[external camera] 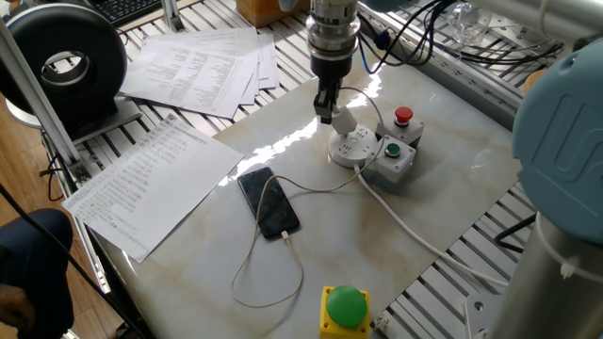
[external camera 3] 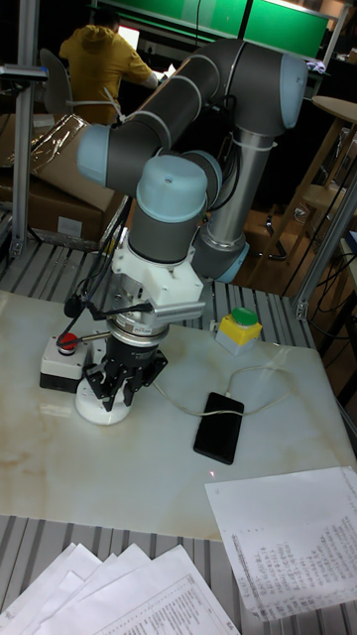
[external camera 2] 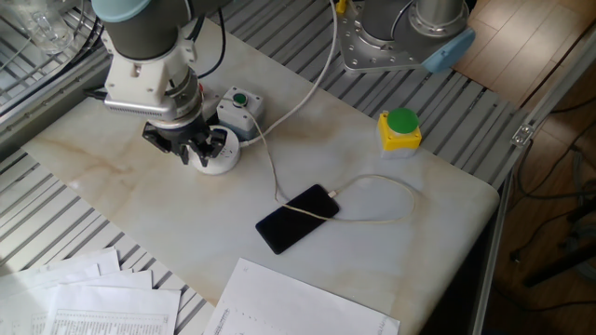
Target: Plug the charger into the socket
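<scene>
Arm bent low, wrist vertical, gripper [external camera: 327,111] jaws clamped, pointing down.

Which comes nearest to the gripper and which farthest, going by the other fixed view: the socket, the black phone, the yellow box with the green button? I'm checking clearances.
Measured from the gripper:
1. The socket, directly under the fingers, at the table's far left.
2. The black phone, mid-table toward the front.
3. The yellow box, off to the right near the edge.
</scene>
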